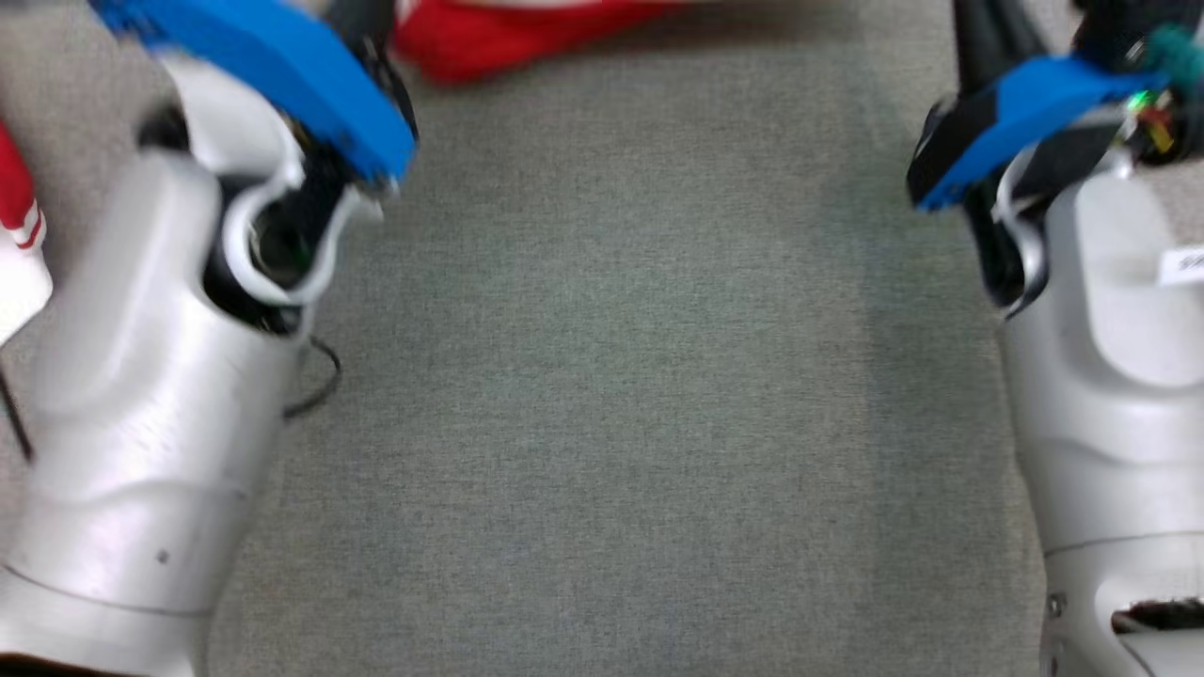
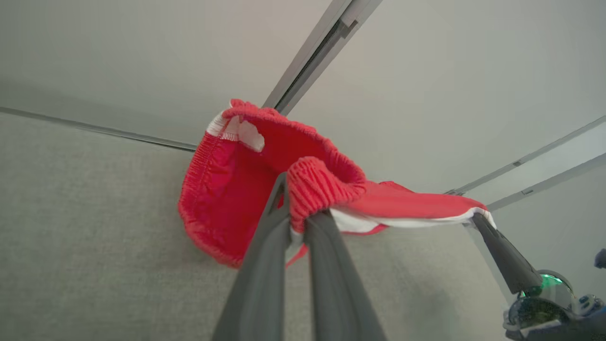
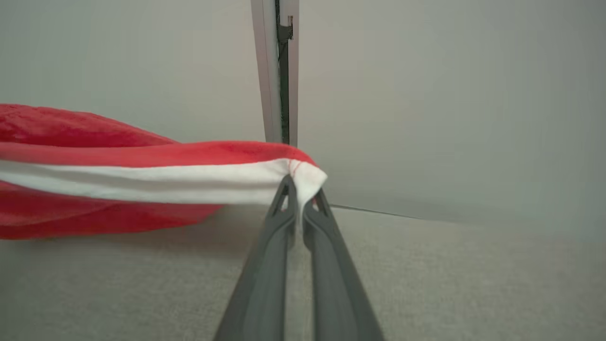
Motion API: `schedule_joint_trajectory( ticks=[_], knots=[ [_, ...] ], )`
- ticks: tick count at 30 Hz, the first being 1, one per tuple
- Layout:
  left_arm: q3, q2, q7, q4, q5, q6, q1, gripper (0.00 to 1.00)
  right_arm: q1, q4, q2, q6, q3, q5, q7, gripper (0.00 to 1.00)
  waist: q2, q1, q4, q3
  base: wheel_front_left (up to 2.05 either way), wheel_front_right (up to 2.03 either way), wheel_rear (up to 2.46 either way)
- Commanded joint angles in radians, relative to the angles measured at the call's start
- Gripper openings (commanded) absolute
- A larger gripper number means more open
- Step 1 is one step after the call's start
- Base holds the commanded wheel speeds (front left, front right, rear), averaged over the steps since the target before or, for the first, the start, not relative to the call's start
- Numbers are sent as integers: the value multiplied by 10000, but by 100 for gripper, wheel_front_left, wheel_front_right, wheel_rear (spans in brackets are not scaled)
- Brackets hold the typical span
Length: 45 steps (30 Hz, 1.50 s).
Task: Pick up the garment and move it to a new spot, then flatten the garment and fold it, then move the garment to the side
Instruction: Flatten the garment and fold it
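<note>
One red fabric garment (image 2: 227, 189), with a gathered elastic waistband and a white stripe, is held stretched between two pincers over a grey woven surface (image 1: 640, 376). The left pincer (image 2: 297, 208), at the centre of its wrist view, is clamped on the bunched waistband. The right pincer (image 3: 301, 192) is pinched tight on a white-edged corner. In the head view the garment is a blur at the top edge, flanked by the pale left forearm (image 1: 141, 376) and right forearm (image 1: 1119, 329), which block the lower corners. Pale wall panels (image 3: 426, 94) joined by metal strips (image 3: 277, 71) stand behind. One red-and-white cloth scrap (image 1: 19, 216) shows at the far left edge.
</note>
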Motion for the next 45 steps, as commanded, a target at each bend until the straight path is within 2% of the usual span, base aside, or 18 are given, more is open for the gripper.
schedule_joint_trajectory(
  ticks=[1,6,11,17,21,25,29,36,41,45],
  knots=[
    [-120,-112,-61,261,-112,-187,439,0,237,466,-7,-3,72,-42,-255,0,0,-4,159,241,0,0,0],
    [-383,-310,-200,818,-387,-698,1781,0,895,1614,3,-3,345,273,-1176,0,0,-4,183,239,0,0,0],
    [-915,-97,-208,675,-151,-1017,2780,0,1444,1793,9,-1,532,601,-1858,0,0,-4,233,-10,0,0,0],
    [-940,69,-669,-264,-72,-1211,3486,0,2486,986,9,-1,533,1023,-2126,0,0,-4,279,-503,0,0,0],
    [-1152,302,-901,-1364,-76,-1390,4400,0,3768,-169,7,-1,306,1207,-2151,0,0,-4,288,-1168,0,0,0],
    [-1254,530,-911,-2255,-106,-1387,5107,0,4723,-1038,9,-1,185,1323,-2154,0,0,-4,234,-1716,0,0,0],
    [-1365,939,-933,-3949,-277,-1072,6559,0,6335,-2501,11,-1,152,1576,-2056,0,0,-4,20,-2732,0,0,0],
    [-1574,1466,-1048,-6185,-217,-233,8588,0,8727,-5216,11,-1,-82,1826,-960,0,0,-4,-278,-3605,0,0,0],
    [-1628,1636,-1125,-6998,-320,202,9533,0,9967,-6991,14,-1,-323,1881,-37,0,0,-4,-289,-3600,0,0,0],
    [-1745,1443,-1046,-6899,-469,300,9625,0,9941,-7352,13,-1,-505,1777,401,0,0,-4,-87,-3250,0,0,0]
  ],
)
